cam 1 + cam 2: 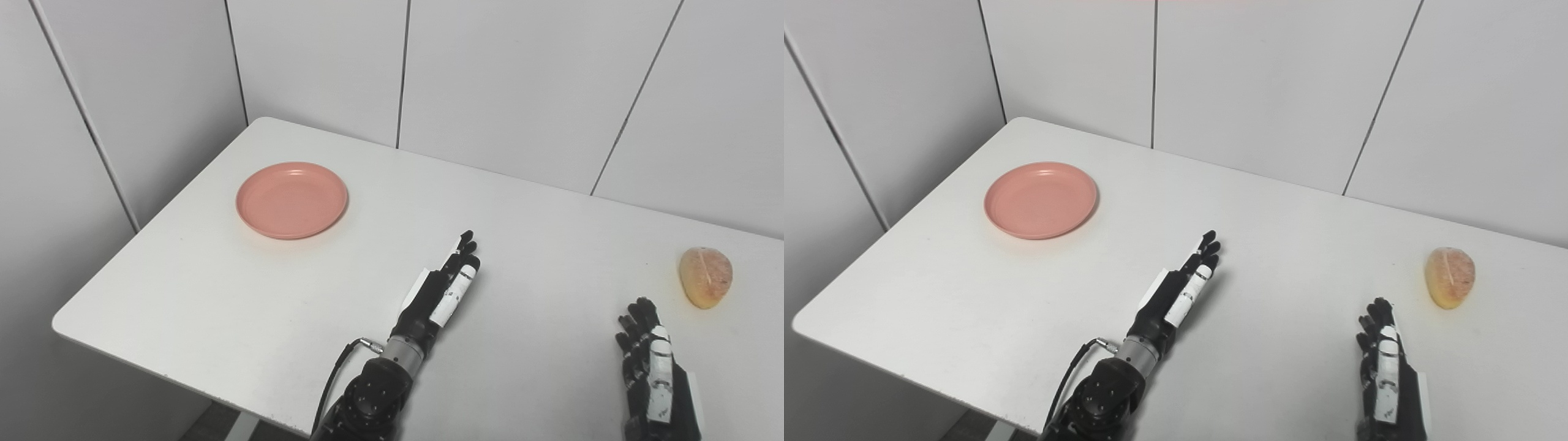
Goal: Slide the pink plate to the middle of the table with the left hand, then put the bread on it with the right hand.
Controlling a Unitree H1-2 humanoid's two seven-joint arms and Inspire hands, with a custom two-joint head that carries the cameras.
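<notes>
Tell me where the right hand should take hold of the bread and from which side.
Probably take the bread across its narrower width, coming down from above. It lies flat on the table as a rounded oval loaf, its long axis running roughly away from the robot, with free space all round. The right hand, open and empty, sits just near and left of it, so a short forward reach should do.

The plate (292,199) looks like smooth pink plastic with a little shine. The table (245,294) is smooth, dull white. The bread (705,277) has a rough crust.
</notes>
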